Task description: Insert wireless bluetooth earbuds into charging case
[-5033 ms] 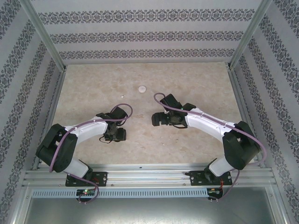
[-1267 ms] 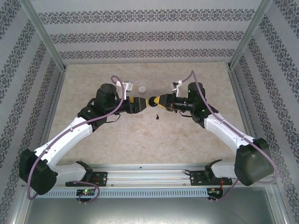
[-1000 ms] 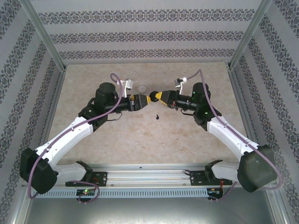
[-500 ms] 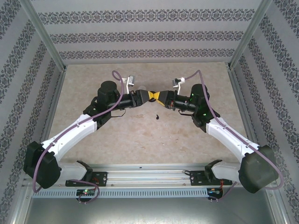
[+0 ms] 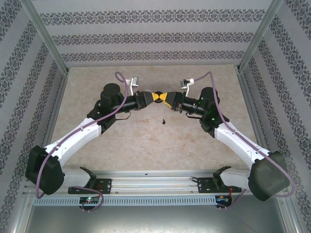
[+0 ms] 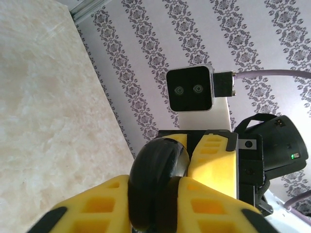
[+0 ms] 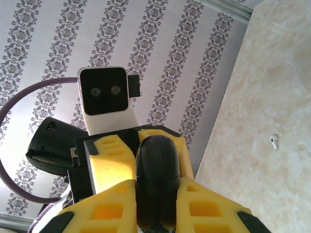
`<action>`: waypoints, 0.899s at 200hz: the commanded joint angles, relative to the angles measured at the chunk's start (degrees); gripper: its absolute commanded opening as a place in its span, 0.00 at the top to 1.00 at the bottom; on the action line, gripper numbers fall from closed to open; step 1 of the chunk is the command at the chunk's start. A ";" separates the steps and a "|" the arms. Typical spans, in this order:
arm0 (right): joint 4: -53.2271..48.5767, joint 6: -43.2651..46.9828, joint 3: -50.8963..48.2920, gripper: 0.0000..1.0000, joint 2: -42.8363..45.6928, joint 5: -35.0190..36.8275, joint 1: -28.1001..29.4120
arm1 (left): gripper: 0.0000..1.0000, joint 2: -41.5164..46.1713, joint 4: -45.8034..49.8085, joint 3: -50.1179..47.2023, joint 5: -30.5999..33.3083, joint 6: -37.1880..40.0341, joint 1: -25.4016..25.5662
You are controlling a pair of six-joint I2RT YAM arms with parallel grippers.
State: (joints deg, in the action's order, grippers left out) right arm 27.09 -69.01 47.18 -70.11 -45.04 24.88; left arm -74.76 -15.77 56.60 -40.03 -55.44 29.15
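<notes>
Clamping the same black puck, left claw meets right claw.

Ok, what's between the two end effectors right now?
A black round case, gripped from opposite sides by the left end effector and the right end effector. Both wrist views show it clearly.

A puck sits between left claw and right claw, earbud on table nearby.

Lit brightly and evenly from above; cast faint, soft shadows on the worktop; blurred slightly up close in wrist views.
</notes>
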 commanded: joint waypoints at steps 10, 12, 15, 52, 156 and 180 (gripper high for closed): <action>-5.51 5.74 0.78 0.66 1.03 0.12 0.47 | 0.99 3.22 1.14 1.27 -0.50 6.81 0.79; -6.36 6.44 0.98 0.64 1.16 0.12 0.46 | 0.99 3.46 1.21 1.24 -0.36 7.18 0.82; -7.67 7.46 1.25 0.61 1.46 0.20 0.26 | 0.99 3.69 1.33 1.12 -0.16 7.71 0.75; -29.95 25.69 7.44 0.41 6.94 0.35 -2.95 | 0.99 8.32 0.46 -1.55 1.62 17.85 0.65; -63.09 60.18 29.90 0.37 6.93 -1.04 5.09 | 0.94 15.19 10.60 -1.75 -11.48 52.99 0.74; -64.90 61.17 33.06 0.37 4.13 0.48 7.43 | 0.93 14.13 12.02 -0.39 -13.96 54.10 0.76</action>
State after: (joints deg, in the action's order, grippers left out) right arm -33.08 -12.56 76.66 -64.12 -45.76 30.57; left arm -60.40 -6.57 53.91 -48.97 -7.66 29.56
